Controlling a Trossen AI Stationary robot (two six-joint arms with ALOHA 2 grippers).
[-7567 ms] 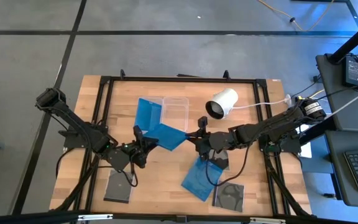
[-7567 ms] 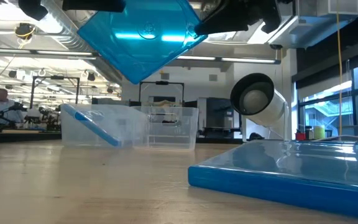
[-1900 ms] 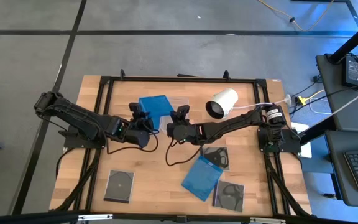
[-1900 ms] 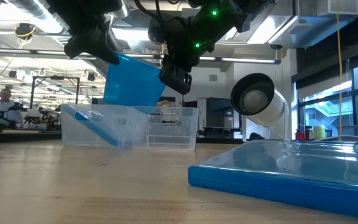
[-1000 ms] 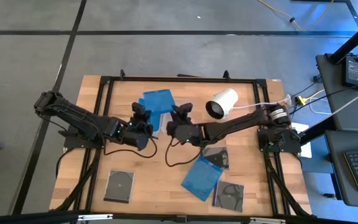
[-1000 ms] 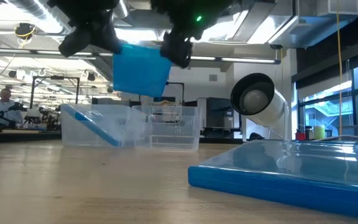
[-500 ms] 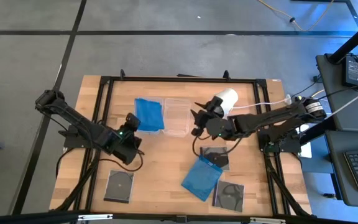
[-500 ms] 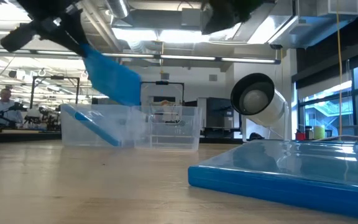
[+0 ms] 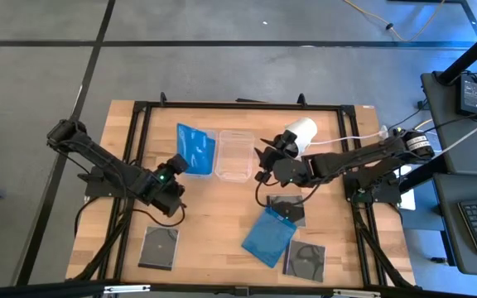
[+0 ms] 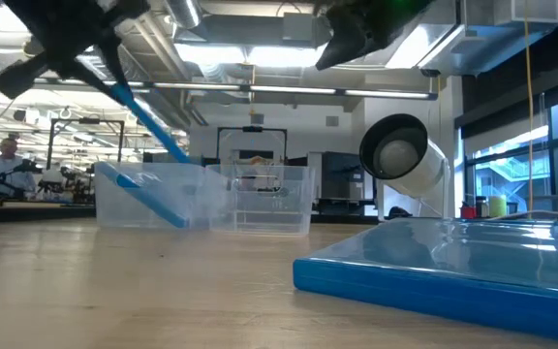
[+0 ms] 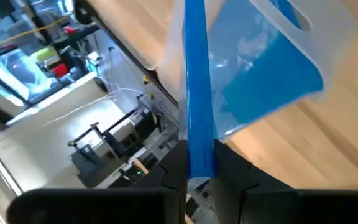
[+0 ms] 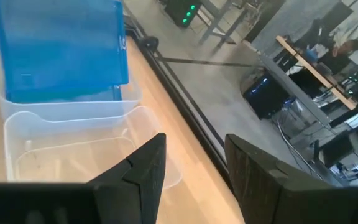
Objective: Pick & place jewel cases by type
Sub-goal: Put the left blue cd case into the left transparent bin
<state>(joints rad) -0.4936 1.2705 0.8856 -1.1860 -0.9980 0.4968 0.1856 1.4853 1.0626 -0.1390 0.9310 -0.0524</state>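
We note left gripper [image 9: 175, 165] clamped on edge of blue jewel case [image 9: 194, 150], case tilted over left clear tub [image 10: 153, 196], second blue case [image 10: 141, 192] leaning inside. Right gripper [image 9: 262, 157] with fingers apart, empty, beside right tub [image 9: 233, 155]. Third blue case [image 9: 268, 235] and three dark cases [image 9: 159, 247] flat on table [image 9: 214, 215].

The desk [image 9: 222, 207] is evenly and brightly lit from above, with only soft, short shadows thrown on the wood. In the low view, glare is given off by ceiling strip lights [image 10: 260, 87], and the near blue jewel case [image 10: 453, 267] is rendered soft. Motion blur is seen in both wrist views.
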